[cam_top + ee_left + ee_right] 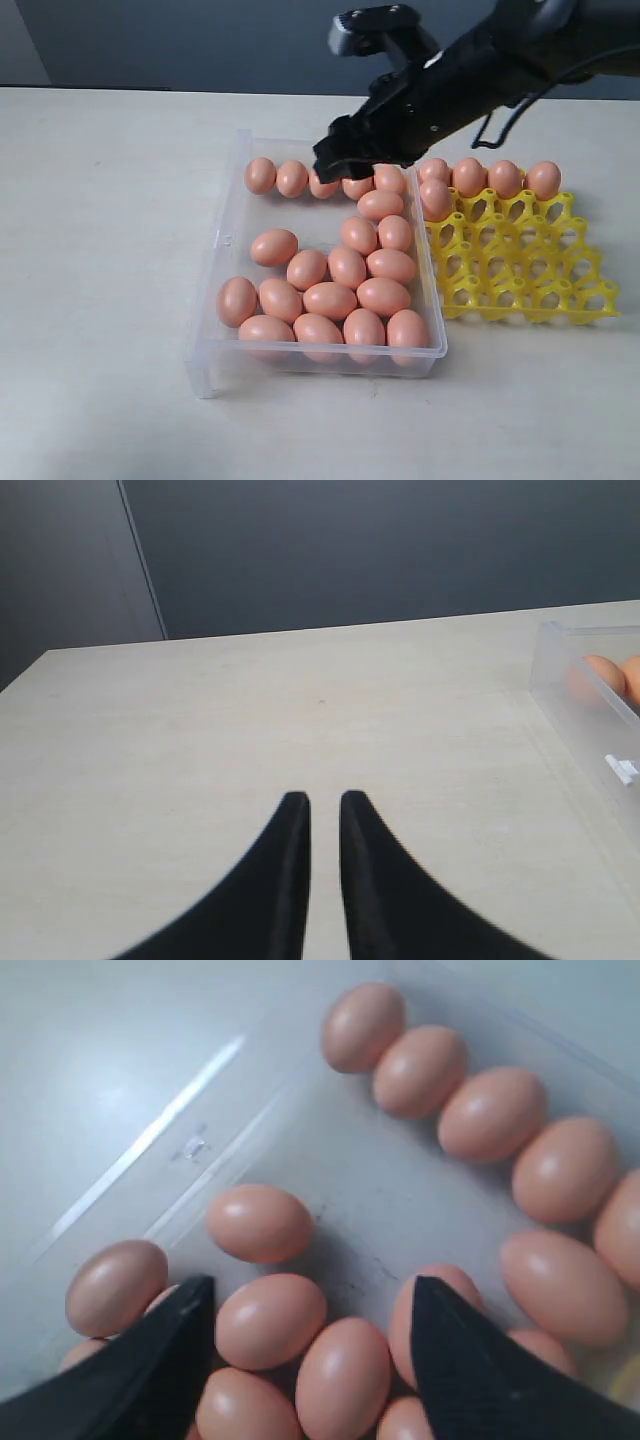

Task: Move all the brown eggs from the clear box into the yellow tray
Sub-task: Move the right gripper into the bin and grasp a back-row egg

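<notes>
Hovering over the far part of the box [222, 262], the right gripper [312, 1295] has its jaws spread wide and holds nothing. Several eggs [330, 298] lie on the box floor beneath it, between and around its black fingers [150, 1360], and whether any finger touches an egg cannot be told. Most eggs are in the box: a row runs along the far wall, a tight cluster fills the near right part, and one lies a little apart toward the left. The tray [520, 262] sits just beside the box on its right. It carries five eggs, four in the far row and one in the next cup nearer, at the end by the box. The left gripper [325, 802] hangs over the bare table [100, 250] left of the box, its fingers drawn nearly together with only a thin slit between them and nothing in it.
</notes>
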Action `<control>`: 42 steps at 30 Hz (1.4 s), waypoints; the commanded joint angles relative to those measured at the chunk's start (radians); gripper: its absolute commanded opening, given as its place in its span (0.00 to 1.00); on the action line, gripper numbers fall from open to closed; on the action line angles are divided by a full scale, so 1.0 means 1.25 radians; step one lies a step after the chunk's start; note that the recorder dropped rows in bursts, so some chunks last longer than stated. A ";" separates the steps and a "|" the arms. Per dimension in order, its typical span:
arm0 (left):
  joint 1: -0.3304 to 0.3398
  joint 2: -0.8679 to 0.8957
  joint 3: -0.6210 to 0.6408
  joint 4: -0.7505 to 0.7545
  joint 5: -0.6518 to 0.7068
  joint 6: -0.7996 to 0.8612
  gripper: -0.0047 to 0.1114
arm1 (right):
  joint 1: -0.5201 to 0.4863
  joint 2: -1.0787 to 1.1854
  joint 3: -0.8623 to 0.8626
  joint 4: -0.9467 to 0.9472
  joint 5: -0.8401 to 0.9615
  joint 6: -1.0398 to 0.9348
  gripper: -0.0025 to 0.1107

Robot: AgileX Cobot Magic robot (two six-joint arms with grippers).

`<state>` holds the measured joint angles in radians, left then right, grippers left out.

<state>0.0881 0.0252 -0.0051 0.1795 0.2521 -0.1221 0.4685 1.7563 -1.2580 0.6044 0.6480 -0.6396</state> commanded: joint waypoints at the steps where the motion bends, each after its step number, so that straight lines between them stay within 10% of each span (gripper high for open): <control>1: 0.000 0.001 0.004 -0.002 -0.010 -0.001 0.15 | 0.071 0.090 -0.103 -0.112 0.060 -0.121 0.57; 8: 0.000 0.001 0.004 -0.002 -0.010 -0.001 0.15 | 0.169 0.200 -0.178 -0.393 0.059 -0.119 0.57; 31: 0.000 0.001 0.004 -0.002 -0.010 -0.001 0.15 | 0.232 0.333 -0.195 -0.443 -0.076 -0.200 0.57; 42: 0.000 0.001 0.004 -0.002 -0.010 -0.001 0.15 | 0.239 0.313 -0.195 -0.478 -0.077 -0.071 0.02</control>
<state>0.0881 0.0252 -0.0051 0.1795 0.2521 -0.1221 0.7699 2.1744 -1.4981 0.0462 0.5569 -0.8042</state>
